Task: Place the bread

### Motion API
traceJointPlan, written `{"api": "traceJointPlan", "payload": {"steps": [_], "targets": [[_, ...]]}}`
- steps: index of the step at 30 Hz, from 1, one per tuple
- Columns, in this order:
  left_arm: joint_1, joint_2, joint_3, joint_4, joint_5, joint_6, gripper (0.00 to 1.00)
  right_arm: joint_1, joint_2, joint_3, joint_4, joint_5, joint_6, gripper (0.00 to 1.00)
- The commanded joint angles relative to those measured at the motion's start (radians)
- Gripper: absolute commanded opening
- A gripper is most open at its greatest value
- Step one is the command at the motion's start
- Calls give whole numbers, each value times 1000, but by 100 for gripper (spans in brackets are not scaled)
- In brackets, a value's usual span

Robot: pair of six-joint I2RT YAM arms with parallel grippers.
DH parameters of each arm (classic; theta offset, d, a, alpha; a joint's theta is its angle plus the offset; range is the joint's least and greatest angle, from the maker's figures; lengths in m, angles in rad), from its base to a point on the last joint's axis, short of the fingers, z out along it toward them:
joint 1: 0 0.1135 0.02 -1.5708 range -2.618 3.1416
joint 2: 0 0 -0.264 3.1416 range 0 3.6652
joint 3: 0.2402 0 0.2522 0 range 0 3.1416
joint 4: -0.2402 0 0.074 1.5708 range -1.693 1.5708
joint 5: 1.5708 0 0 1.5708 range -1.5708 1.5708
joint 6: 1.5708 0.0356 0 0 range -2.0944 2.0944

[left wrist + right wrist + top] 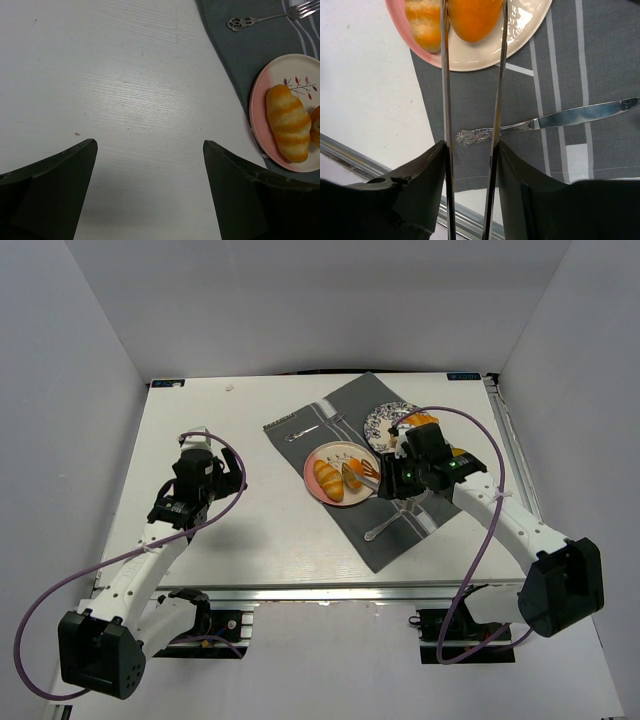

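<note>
Top view: on the white table (230, 540) a grey placemat (400, 535) carries a pink-rimmed plate (311, 468) at frame centre. Two pieces of bread lie on it: a striped roll (328, 480) to the left and an orange roll (352, 477) to its right. The right gripper (385, 478) sits at the plate's right edge, clamped on metal tongs (368, 473) that reach to the orange roll. The left gripper (228, 472) hangs over bare table, well left of the plate.

Left wrist view: the left gripper (150, 145) has its jaws wide apart, nothing between them. The plate (257, 100) and striped roll (287, 122) lie at the right edge, a fork (265, 19) at upper right.

Right wrist view: the right gripper (470, 150) presses both arms of the tongs (444, 90). Those arms run up either side of the orange roll (472, 17) on the plate (520, 30). The striped roll (425, 22) lies just left. A knife (560, 117) lies across the placemat (600, 60).
</note>
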Motion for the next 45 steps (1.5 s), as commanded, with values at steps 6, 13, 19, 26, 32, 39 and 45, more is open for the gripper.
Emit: {"api": "traceJointPlan", "payload": {"steps": [6, 13, 19, 26, 32, 39, 45], "targets": [[-5, -12, 1, 8, 2, -8, 98, 12, -39, 36, 41, -12, 11, 58], [-5, -10, -1, 11, 4, -7, 98, 14, -62, 77, 19, 3, 9, 62], [-5, -8, -8, 13, 4, -10, 98, 14, -85, 130, 7, 34, 15, 60], [-5, -1, -11, 16, 2, -10, 98, 8, -59, 253, -19, 123, -50, 60], [-5, 25, -5, 20, -2, -4, 98, -107, 40, 413, -24, 198, -167, 58], [-5, 85, 24, 28, -11, 3, 98, -342, 192, 545, 19, 39, -224, 57], [-5, 153, 59, 47, 2, 7, 98, -498, 342, 581, 157, -127, -273, 57]]}}
